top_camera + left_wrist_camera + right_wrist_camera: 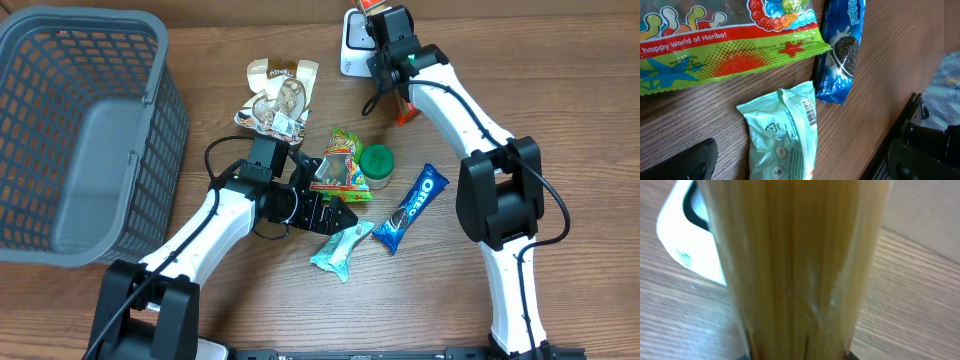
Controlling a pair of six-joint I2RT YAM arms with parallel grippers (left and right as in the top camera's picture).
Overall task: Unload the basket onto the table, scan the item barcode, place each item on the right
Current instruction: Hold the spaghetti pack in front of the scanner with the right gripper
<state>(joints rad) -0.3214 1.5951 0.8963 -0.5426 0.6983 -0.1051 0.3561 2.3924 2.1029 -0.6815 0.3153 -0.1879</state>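
Left gripper point(338, 215) hangs wide open above the snacks, well apart from the job. Right gripper point(385, 22), the nearer, grips the spaghetti packet point(795, 270) narrowly, its long axis across the jaws, just right of the scanner point(350, 50).

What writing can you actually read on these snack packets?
"happy world of Haribo!" on the gummy bag
"Original" on the blue cookie pack
"OREO" on the same pack, from overhead
Mint-green packet: barcode digits and print too small to read.
Spaghetti pack: no text in view.
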